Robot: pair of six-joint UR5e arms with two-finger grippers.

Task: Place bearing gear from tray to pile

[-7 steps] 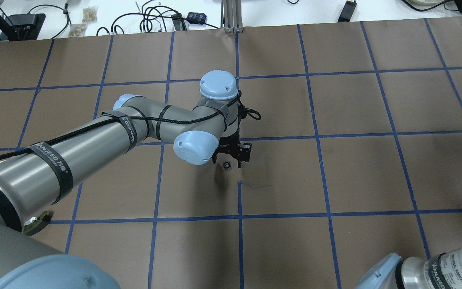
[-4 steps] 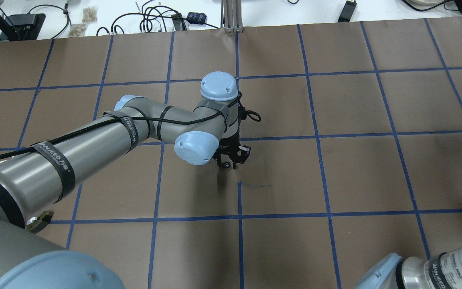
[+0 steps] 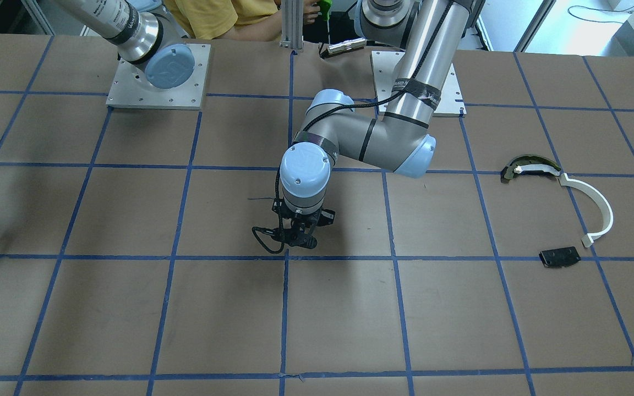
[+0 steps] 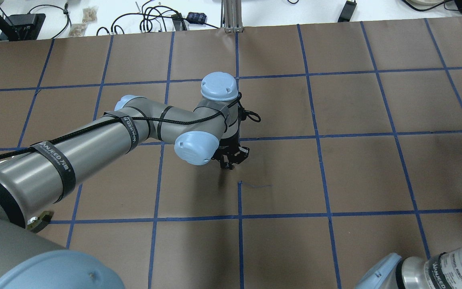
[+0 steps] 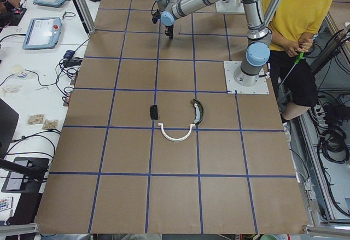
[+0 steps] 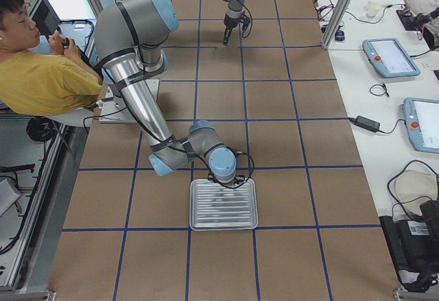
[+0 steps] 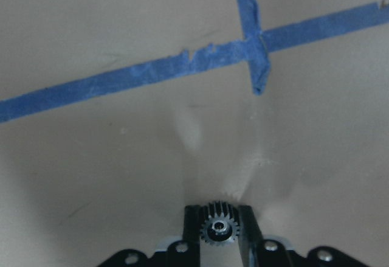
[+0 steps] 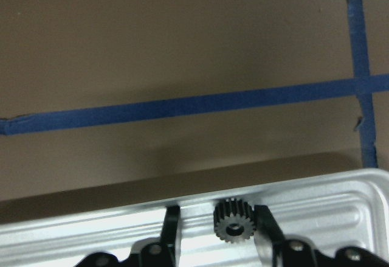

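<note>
In the left wrist view a small dark bearing gear [image 7: 219, 230] is pinched between my left gripper's fingers, just above the brown paper. That left gripper [image 4: 229, 163] is shut on it near the table's middle, also seen as the left gripper [image 3: 295, 239]. The pile lies far off on the left arm's side: an olive curved piece [image 3: 529, 166], a white curved strip [image 3: 599, 208] and a black plate [image 3: 559, 257]. My right gripper [image 8: 217, 227] hovers open over the metal tray [image 8: 328, 209], with another gear [image 8: 234, 220] lying between its fingers, close to one finger.
The tray [image 6: 223, 205] sits at the right end of the table under the right arm. Blue tape lines grid the brown paper. A person in a yellow shirt [image 5: 298, 10] stands behind the robot bases. Cables and tablets lie beyond the table's far edge.
My left gripper was open around the gear resting on the paper; its fingers have closed in and now grip the gear. The arm itself barely shifted.
</note>
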